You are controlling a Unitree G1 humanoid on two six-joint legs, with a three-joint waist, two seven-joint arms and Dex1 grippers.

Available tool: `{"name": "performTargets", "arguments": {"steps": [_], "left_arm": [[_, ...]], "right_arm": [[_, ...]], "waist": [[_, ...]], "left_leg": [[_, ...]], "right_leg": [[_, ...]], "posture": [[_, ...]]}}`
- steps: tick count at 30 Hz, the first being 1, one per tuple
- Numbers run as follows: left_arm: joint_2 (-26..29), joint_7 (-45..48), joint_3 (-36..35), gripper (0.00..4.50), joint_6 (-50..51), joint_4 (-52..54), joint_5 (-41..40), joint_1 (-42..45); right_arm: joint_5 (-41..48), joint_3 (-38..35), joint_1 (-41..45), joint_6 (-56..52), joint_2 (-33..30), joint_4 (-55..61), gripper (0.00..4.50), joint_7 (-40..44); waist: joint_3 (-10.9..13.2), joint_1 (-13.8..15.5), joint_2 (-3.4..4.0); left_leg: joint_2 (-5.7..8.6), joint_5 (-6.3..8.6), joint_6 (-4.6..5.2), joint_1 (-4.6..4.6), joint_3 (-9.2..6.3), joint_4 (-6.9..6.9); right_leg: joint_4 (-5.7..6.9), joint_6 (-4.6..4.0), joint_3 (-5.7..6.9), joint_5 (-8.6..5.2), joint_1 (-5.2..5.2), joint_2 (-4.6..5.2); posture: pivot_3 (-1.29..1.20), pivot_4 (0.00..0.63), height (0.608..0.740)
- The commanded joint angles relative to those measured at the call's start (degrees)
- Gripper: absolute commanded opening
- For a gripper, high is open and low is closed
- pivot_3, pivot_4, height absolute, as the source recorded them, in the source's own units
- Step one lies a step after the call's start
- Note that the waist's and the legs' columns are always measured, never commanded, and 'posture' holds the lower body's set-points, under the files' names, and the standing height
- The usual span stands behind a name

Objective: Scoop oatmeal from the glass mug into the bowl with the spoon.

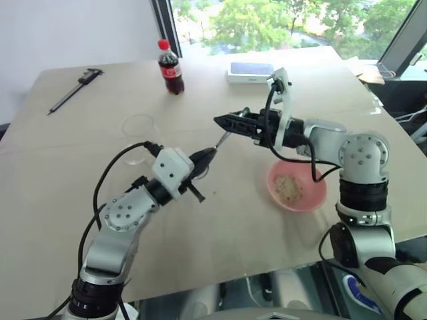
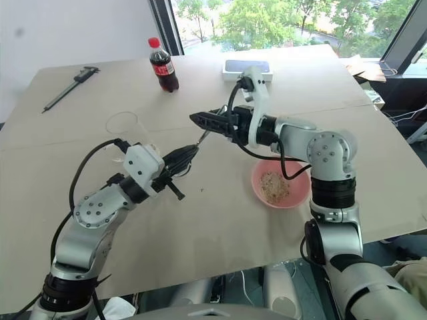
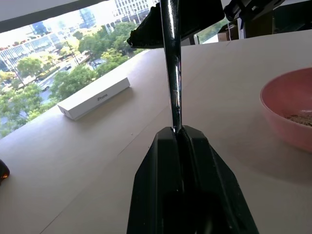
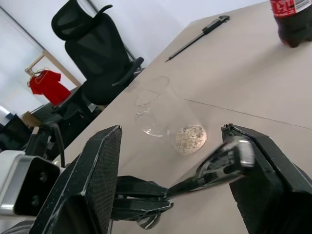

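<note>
At far upper left of the head view a black caliper lies on the worktop. The glass mug stands left of centre, oatmeal in its bottom. The left tool is clamped tight on the spoon. At centre, the right tool has its 2 fingers parted around the spoon's other end. A cola bottle stands above. The pink bowl, right of centre, holds some oatmeal.

Silver spoon tilted above table, pink bowl holding oatmeal, clear glass mug upright
</note>
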State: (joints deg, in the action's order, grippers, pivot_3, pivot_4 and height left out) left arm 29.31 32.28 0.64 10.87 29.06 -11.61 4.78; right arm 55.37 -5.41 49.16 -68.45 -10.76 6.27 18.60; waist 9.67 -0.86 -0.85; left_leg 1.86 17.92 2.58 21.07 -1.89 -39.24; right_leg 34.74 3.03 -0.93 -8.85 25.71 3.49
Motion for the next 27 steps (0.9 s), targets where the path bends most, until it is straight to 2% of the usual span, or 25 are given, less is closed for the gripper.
{"name": "performTargets", "arguments": {"steps": [1, 6, 14, 17, 22, 23, 24, 27], "left_arm": [[-0.26, 0.13, 0.39, 0.0, -1.11, 1.13, 0.37, 0.98], [-0.6, -0.35, 0.04, 0.0, -0.47, 0.75, 0.87, 1.11], [-1.42, -0.72, -0.23, 0.0, 3.79, 1.29, 0.0, 1.27], [-1.89, -1.31, -0.59, 0.91, 4.56, 1.43, 0.13, 1.87], [-2.17, -2.26, -1.59, 3.42, 3.58, 3.84, 0.32, 0.57], [-2.85, -3.01, -3.04, 3.78, 5.33, 6.11, -1.89, -0.22], [-4.12, -4.58, -4.8, 4.36, 7.44, 8.9, -4.64, -0.93], [-6.09, -8.7, -7.16, 4.45, 10.74, 15.61, -5.96, -3.36]], "right_arm": [[-0.08, -0.47, 0.54, 1.62, 0.06, 1.11, 2.6, 1.02], [-0.98, -0.17, -0.43, 2.18, -0.1, 1.57, 0.1, 1.52], [-2.08, -0.18, -0.18, 3.09, -0.55, 0.31, 0.1, 2.61], [-2.52, -0.22, 0.12, 3.48, -0.22, -0.43, 0.0, 2.84], [-4.02, -0.5, 0.5, 4.94, -0.68, -2.5, 0.0, 3.55], [-4.74, -0.64, 0.61, 5.61, -1.17, -3.52, 0.0, 3.85], [-5.53, -0.81, 0.73, 6.36, -1.73, -4.62, 0.0, 4.13], [-7.45, -1.7, 1.71, 8.35, -3.52, -8.43, 0.0, 5.11]], "waist": [[0.0, 0.0, 0.0], [0.02, 0.0, 0.03], [0.02, -0.02, 0.03], [0.02, -0.01, 0.03], [0.02, -0.01, 0.04], [0.02, -0.04, 0.03], [0.02, -0.11, 0.03], [0.02, 0.11, 0.03]], "left_leg": [[0.0, 0.0, 0.0, 0.0, 0.0, 0.0], [0.0, 0.0, 0.0, 0.0, 0.0, 0.0], [0.0, 0.0, 0.0, 0.0, -0.01, 0.0], [0.0, 0.0, 0.0, 0.0, -0.01, 0.0], [0.0, 0.0, 0.0, 0.0, -0.01, 0.0], [0.0, 0.0, 0.0, 0.0, -0.01, 0.0], [-0.01, 0.0, 0.0, 0.0, -0.01, 0.0], [-0.02, 0.0, 0.0, 0.05, -0.02, -0.01]], "right_leg": [[0.0, 0.0, 0.0, 0.0, 0.0, 0.0], [0.0, 0.0, 0.0, 0.0, 0.0, 0.0], [0.01, 0.0, 0.01, 0.0, 0.0, -0.01], [0.01, 0.0, 0.01, 0.0, 0.0, -0.01], [0.01, 0.0, 0.01, 0.0, 0.0, -0.01], [0.01, 0.0, 0.0, 0.0, 0.0, -0.01], [0.0, 0.0, 0.0, 0.0, 0.0, -0.01], [-0.06, 0.01, 0.01, 0.0, 0.0, 0.06]], "posture": [[0.0, 0.15, 0.74], [0.0, 0.15, 0.74], [0.0, 0.15, 0.74], [0.0, 0.15, 0.74], [0.0, 0.15, 0.74], [0.0, 0.15, 0.74], [0.0, 0.15, 0.74], [0.0, 0.15, 0.74]]}}
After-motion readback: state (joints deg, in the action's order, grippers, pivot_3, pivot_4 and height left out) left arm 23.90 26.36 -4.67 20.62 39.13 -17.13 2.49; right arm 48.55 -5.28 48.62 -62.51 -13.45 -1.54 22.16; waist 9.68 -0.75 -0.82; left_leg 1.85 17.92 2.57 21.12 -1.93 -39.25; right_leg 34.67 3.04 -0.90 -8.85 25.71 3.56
